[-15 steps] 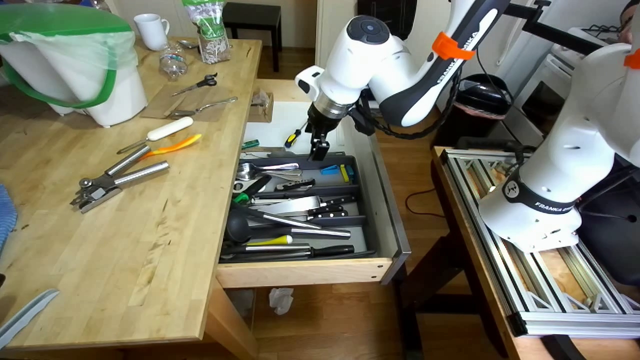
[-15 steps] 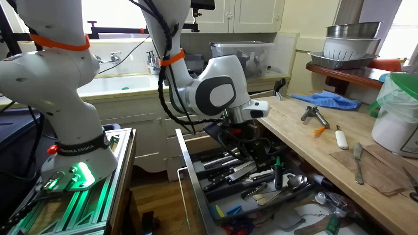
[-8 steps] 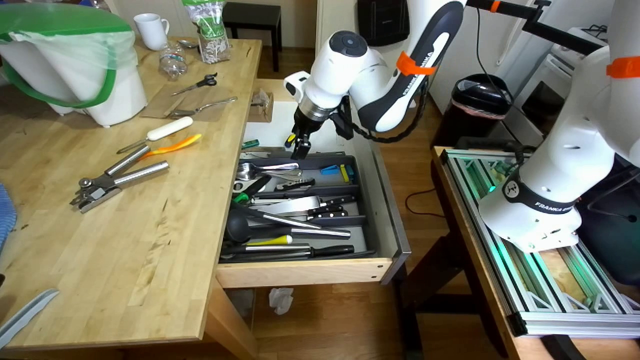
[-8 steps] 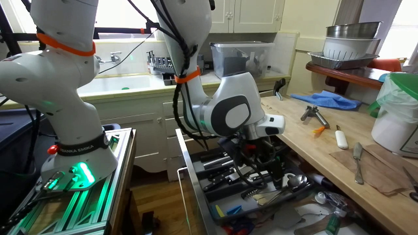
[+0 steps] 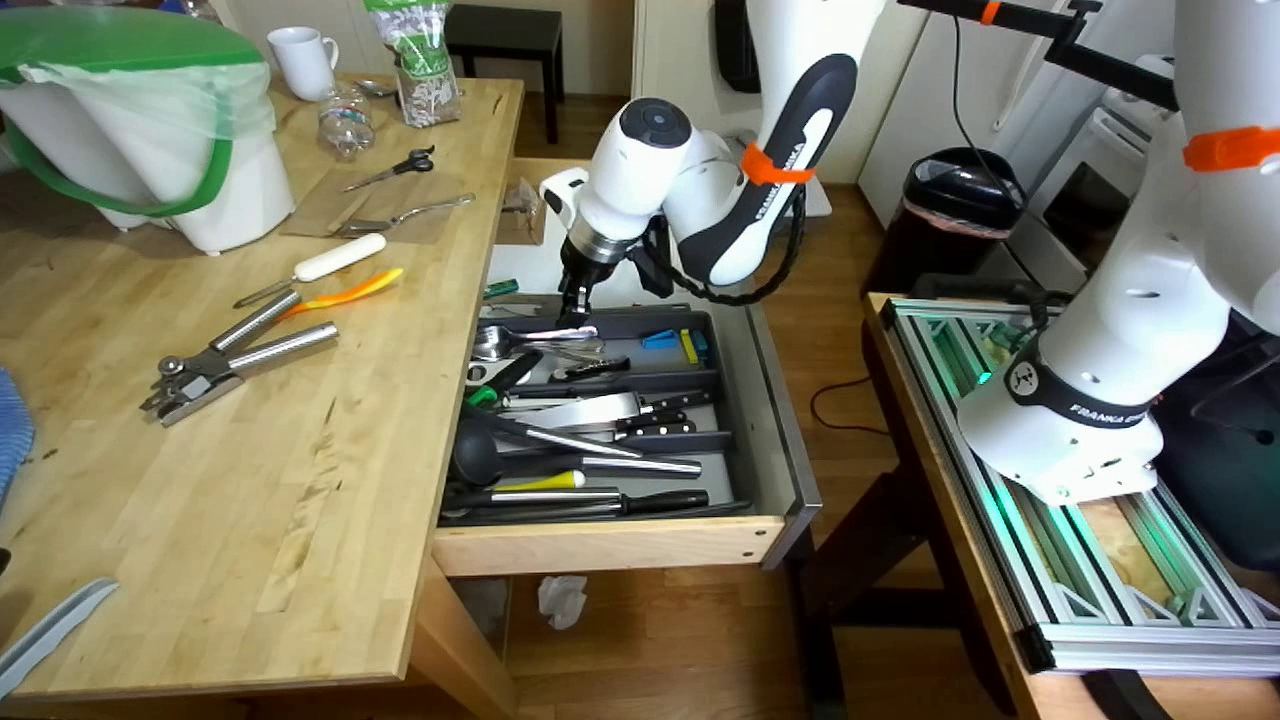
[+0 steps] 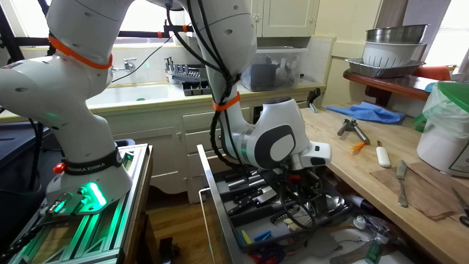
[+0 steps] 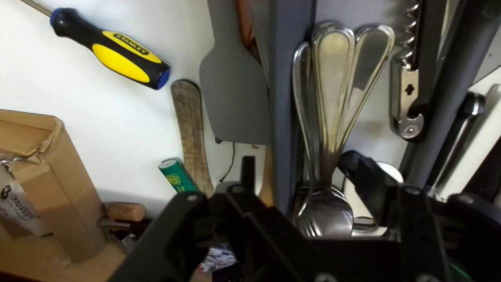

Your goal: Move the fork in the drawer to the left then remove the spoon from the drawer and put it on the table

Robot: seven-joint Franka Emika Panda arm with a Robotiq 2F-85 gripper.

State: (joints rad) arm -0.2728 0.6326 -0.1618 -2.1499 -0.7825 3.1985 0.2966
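Note:
The drawer (image 5: 610,545) stands open beside the table (image 5: 250,480), with a dark cutlery tray inside. In the wrist view, the fork (image 7: 306,117) and the spoon (image 7: 332,213) lie among several handles in one tray compartment; the fork's tines rest over the left of the spoon's bowl. The spoon bowl also shows in both exterior views (image 5: 492,343) (image 6: 336,202). My gripper (image 7: 297,158) is open and empty. In the wrist view its fingers appear on either side of the cutlery, the left one beyond the divider. It hangs low over the compartment (image 5: 575,318).
A tray divider (image 7: 283,98) runs beside the cutlery. A grey spatula (image 7: 235,90), screwdriver (image 7: 129,58) and cardboard box (image 7: 51,180) lie on the far side. A corkscrew tool (image 7: 407,94) and knives (image 5: 590,410) are nearby. A bucket (image 5: 150,150) stands on the table.
The arm has moved toward the table and downward, bringing my gripper from above the back of the tray to low over the fork and spoon. The cutlery has not moved.

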